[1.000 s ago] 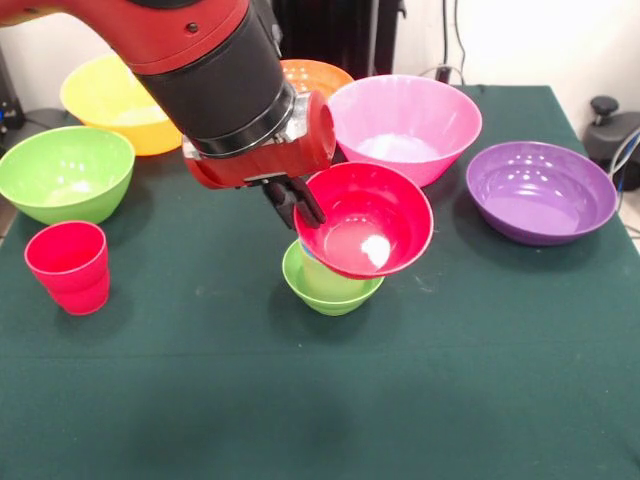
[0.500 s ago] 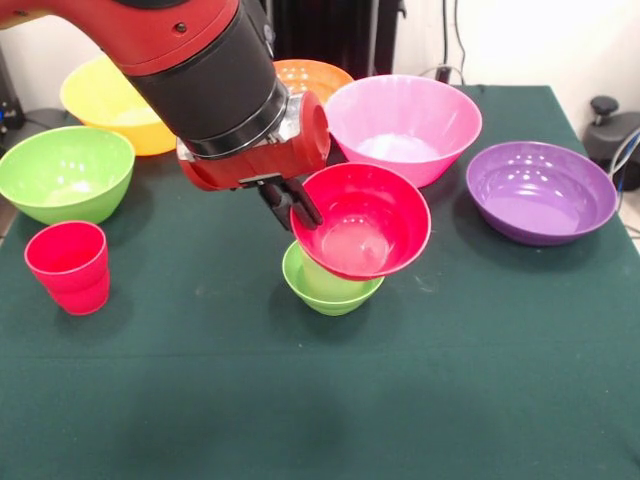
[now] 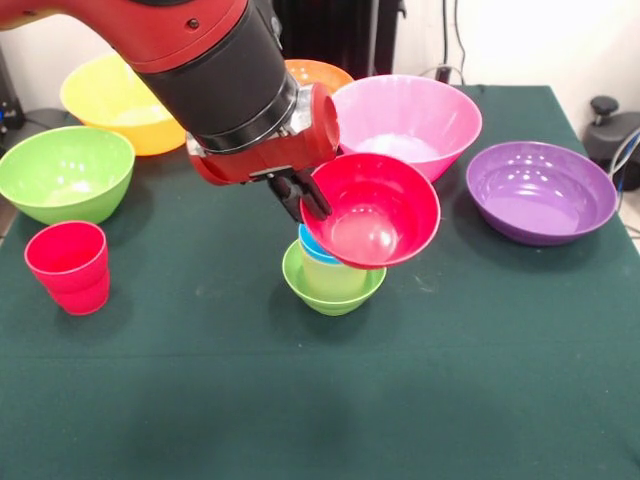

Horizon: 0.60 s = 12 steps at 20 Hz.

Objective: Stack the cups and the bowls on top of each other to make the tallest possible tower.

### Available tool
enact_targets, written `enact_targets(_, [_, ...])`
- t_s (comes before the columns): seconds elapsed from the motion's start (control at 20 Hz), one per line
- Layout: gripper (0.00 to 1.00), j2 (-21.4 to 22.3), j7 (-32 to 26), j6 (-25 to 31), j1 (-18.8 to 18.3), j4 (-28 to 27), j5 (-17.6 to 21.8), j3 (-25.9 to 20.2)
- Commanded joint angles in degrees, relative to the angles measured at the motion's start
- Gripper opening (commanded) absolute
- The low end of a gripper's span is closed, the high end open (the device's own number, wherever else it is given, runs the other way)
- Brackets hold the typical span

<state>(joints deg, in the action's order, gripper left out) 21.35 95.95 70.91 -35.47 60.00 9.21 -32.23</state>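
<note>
Barely begun, by the look of it. Left loose on the green-clothed bench (image 3: pixel 470 400): glossy pink plastic bowl (image 3: pixel 405 125), yellow (image 3: pixel 105 100), green (image 3: pixel 65 172), purple (image 3: pixel 540 190), orange (image 3: pixel 320 72), all seemingly empty; red tumbler (image 3: pixel 68 265). Hand (image 3: pixel 305 197) clamped on small red bowl's (image 3: pixel 375 210) rim, tilted above the tower (image 3: pixel 332 272): lime-green bowl holding pale and blue cups.

The red and black arm (image 3: pixel 215 75) comes down from the upper left, its thick black wrist section slanting toward the table's middle and ending in a red end piece. Below that, the gripper (image 3: pixel 303 195) points down and a little forward, its dark fingers (image 3: pixel 312 193) pinched on the left rim of the small red bowl (image 3: pixel 375 212), which it holds tilted off the table.
</note>
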Motion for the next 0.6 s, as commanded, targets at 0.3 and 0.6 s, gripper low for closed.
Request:
enact_targets(0.3, [0.0,-1.5,-21.4,6.0,-1.4,4.3,6.8,-2.6])
enact_targets(0.6, [0.0,-1.6,-22.3,5.9,-1.9,4.4,8.5,-2.9])
